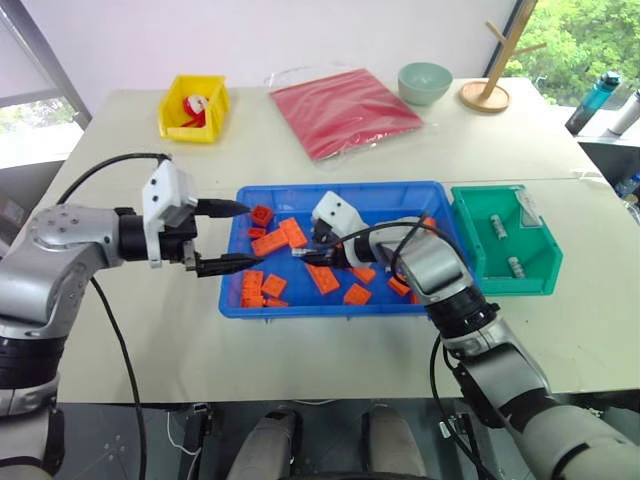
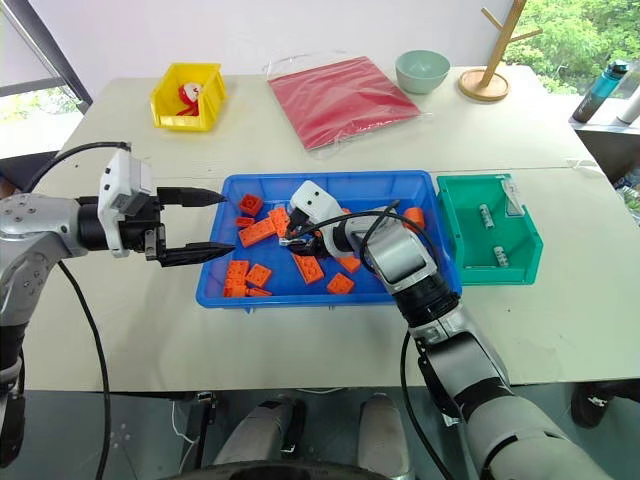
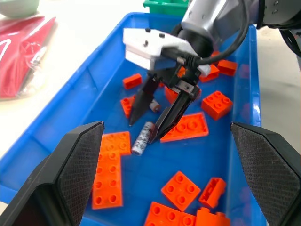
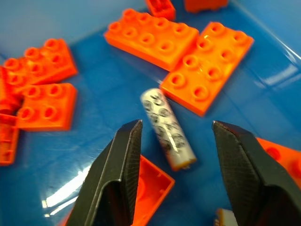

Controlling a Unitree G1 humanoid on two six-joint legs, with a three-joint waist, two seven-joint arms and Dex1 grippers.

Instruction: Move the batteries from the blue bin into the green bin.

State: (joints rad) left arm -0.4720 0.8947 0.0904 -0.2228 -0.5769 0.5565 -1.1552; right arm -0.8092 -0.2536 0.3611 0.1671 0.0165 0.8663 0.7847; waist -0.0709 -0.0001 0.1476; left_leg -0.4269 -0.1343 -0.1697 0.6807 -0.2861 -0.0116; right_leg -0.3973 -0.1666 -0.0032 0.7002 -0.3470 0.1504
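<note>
Blue bin (image 1: 238,301), table's middle: orange bricks (image 1: 269,243), one battery (image 4: 168,128) lying flat between the parted, empty fingers of the right end effector (image 3: 145,131). Left end effector (image 1: 232,236) spread wide, empty, at the bin's left rim. Green bin (image 1: 482,262), just beside the blue bin's right end: two batteries (image 1: 499,230)

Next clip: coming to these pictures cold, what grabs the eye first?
The blue bin mid-table, strewn with orange bricks, stands out first. Inside it the right end effector is open, its fingers straddling a battery lying flat on the bin floor. The left end effector hovers open at the bin's left edge, and the green bin to the right holds two batteries.
</note>
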